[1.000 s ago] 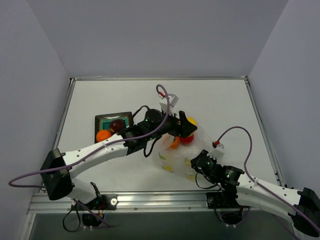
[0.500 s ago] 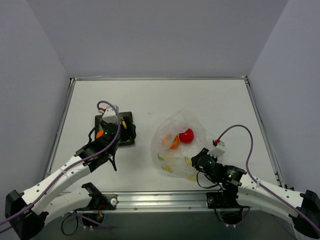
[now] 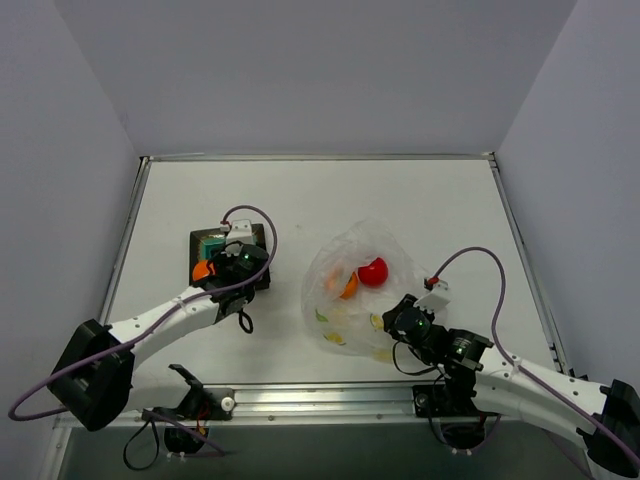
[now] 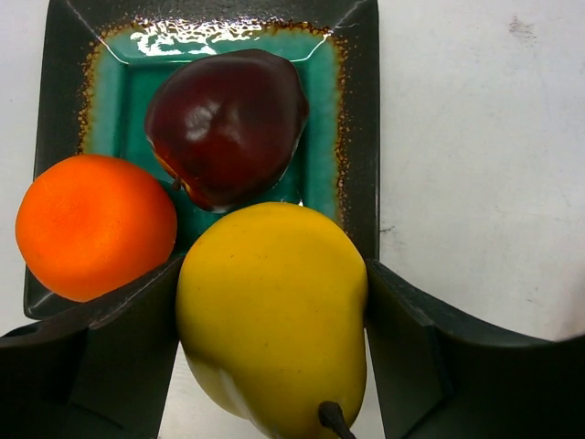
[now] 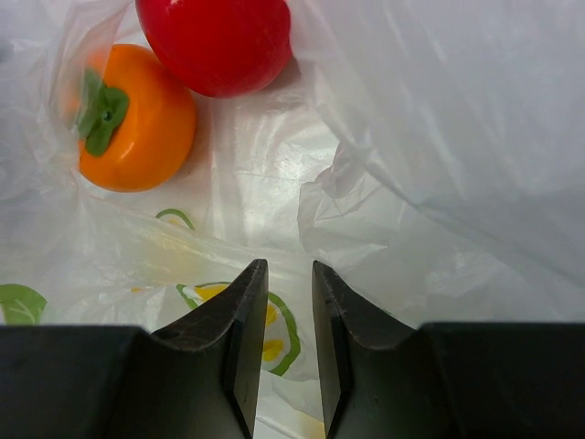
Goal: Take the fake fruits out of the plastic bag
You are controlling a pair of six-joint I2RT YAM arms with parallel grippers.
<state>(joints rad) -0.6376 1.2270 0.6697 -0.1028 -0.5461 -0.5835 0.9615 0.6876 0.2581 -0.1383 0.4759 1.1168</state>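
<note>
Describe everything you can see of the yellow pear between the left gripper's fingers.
The yellow pear is smooth, evenly coloured and plastic-looking, with a dark stem at its near end. The left gripper clamps it, one dark finger on each side, broad end toward the teal plate. It overlaps the plate's near rim and the dark red apple in view; contact with either cannot be told.
</note>
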